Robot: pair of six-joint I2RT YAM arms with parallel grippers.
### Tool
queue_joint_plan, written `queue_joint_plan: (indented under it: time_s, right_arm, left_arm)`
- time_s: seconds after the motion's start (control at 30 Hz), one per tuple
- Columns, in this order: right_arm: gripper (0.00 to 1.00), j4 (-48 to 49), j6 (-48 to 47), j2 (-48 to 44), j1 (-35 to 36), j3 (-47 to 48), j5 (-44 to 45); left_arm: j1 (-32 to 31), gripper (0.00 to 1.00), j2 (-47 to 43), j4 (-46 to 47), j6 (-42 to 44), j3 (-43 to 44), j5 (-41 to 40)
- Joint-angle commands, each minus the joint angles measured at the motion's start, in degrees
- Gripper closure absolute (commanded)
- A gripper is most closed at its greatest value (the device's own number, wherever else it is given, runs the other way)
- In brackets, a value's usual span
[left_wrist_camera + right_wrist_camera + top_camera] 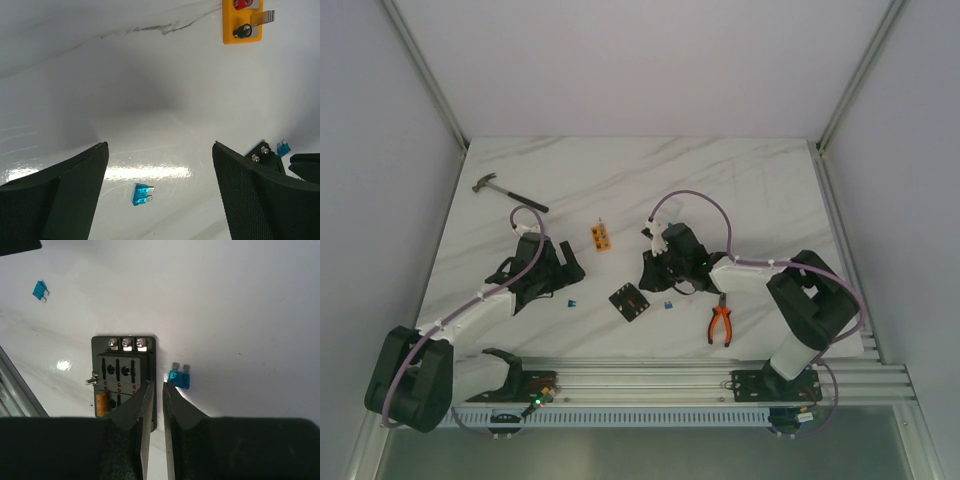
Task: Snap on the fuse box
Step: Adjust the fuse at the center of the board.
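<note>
One fuse box [123, 377], two blue fuses [179, 378], one pliers [722, 322]

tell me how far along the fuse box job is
Early. Done: the right gripper is over the fuse box, jaws nearly together and gripping nothing. In hand: nothing; the left gripper hangs open above one blue fuse. Left: that fuse and a second blue fuse beside the box lie loose on the table, and most slots look empty.

Left jaws wide, right nearly closed
</note>
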Motion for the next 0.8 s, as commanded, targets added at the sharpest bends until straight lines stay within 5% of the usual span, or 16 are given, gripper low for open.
queue_joint_plan:
  time_s: [0.0, 0.33, 0.63, 0.77]
  right_arm:
    - [0.82, 4.37, 3.14, 1.25, -1.43, -2.08, -0.49]
    - [0.85, 7.13, 3.94, 5.11, -1.96, -1.53, -1.75]
    - [0.86, 4.38, 3.96, 6.83, -2.6, 1.47, 10.3]
    - [0.78, 4.44, 0.89, 6.13, -1.96, 1.89, 6.66]
  left_arm:
    - [-0.37, 0.07, 0.05, -1.53, -0.58, 1.53, -0.2]
    - [-1.25, 0.1, 1.7, -1.7, -0.67, 2.64, 0.31]
    - [-1.59, 0.11, 1.07, -3.3, -0.93, 2.43, -0.01]
    - [-1.6, 0.11, 0.68, -3.78, -1.07, 2.2, -0.04]
